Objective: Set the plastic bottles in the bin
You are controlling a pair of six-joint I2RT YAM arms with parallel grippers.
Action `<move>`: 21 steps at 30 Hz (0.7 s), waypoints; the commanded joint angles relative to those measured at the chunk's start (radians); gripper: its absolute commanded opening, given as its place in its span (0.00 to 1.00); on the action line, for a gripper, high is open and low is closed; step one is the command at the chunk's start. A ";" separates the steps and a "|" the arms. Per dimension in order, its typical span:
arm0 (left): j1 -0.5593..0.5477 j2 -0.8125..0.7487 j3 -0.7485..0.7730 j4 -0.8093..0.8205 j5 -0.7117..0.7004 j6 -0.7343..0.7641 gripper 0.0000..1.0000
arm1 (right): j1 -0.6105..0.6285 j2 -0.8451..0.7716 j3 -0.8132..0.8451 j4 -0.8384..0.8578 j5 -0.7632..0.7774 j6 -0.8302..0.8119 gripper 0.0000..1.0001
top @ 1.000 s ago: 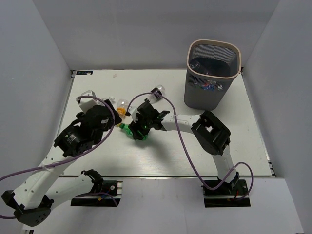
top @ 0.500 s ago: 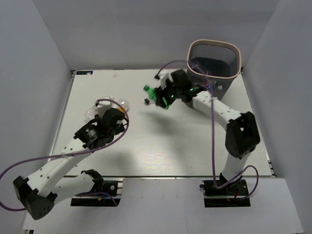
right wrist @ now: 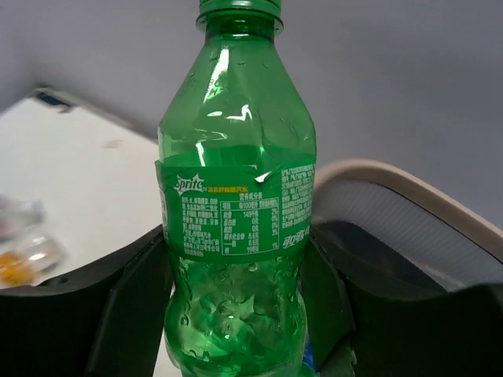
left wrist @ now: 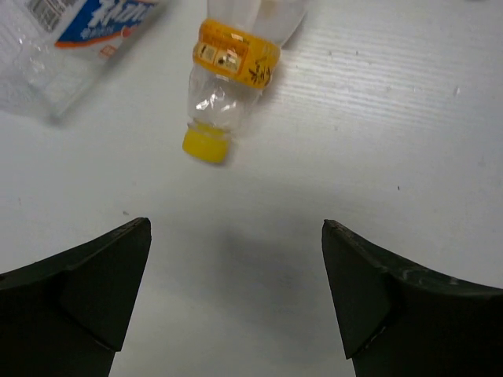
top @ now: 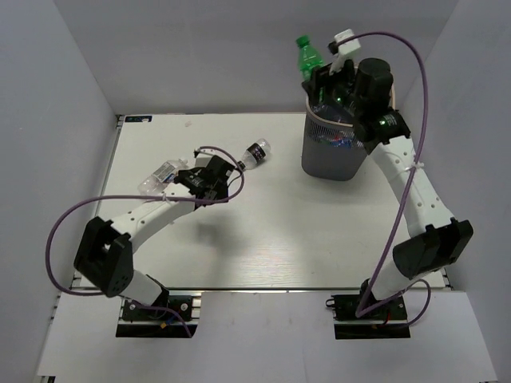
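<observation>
My right claw (right wrist: 236, 314) clamped on green bottle (right wrist: 236, 196), upright above left rim of bin (top: 343, 159). Released off-centre, bottle might strike rim, tumble to table (top: 319, 239). My left claw (left wrist: 236, 290) gaped empty before yellow-capped bottle (left wrist: 225, 86).

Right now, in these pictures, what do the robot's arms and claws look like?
Both arms are slim white tubes, the left arm and right arm alike, with chunky black joints. A purple cable loops loosely along each. The left claw and right claw have two broad, dark wedge-shaped fingers each. No markings are readable.
</observation>
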 commanded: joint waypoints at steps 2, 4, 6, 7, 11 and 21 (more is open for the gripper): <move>0.068 0.055 0.093 0.078 -0.036 0.128 0.99 | -0.140 0.054 0.051 0.003 0.132 0.093 0.00; 0.094 0.104 0.127 0.078 -0.036 0.164 0.99 | -0.176 0.070 0.066 -0.043 0.108 0.100 0.00; 0.124 0.129 0.136 0.078 -0.015 0.179 0.99 | -0.217 0.079 0.081 -0.092 0.068 0.103 0.18; 0.124 0.141 0.147 0.097 -0.015 0.190 0.99 | -0.226 0.082 0.087 -0.101 0.008 0.084 0.41; 0.165 0.152 0.138 0.138 0.025 0.244 0.99 | -0.269 0.062 0.075 -0.149 -0.139 0.050 0.90; 0.242 0.293 0.159 0.241 0.149 0.331 0.99 | -0.312 -0.217 -0.212 -0.020 -0.377 0.080 0.90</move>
